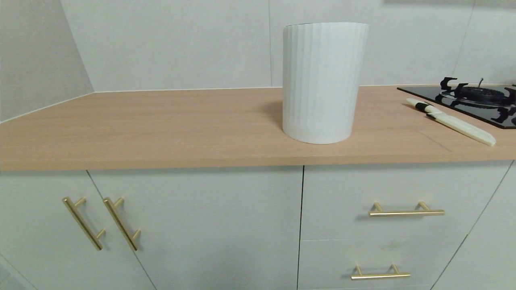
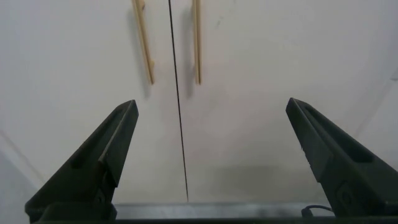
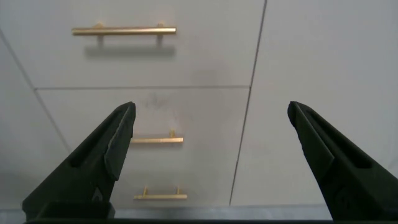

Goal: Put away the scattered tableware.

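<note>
Wide-spread pincer [image 3: 211,107] before gold-handled drawers [image 3: 143,62]

Materials and finishes
The worktop [image 1: 161,129] is showing matt wood grain; the ribbed container [image 1: 322,80] is appearing matt white; the knife [image 1: 451,121] is looking smooth cream; the hob [image 1: 431,96] is reflecting as glossy black glass; the drawer handle [image 1: 406,212] is gleaming as brassy metal.

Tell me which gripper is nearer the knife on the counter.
Right, most likely. The right gripper faces the drawers below the knife on the counter; the left gripper faces the cupboard doors farther left.
</note>
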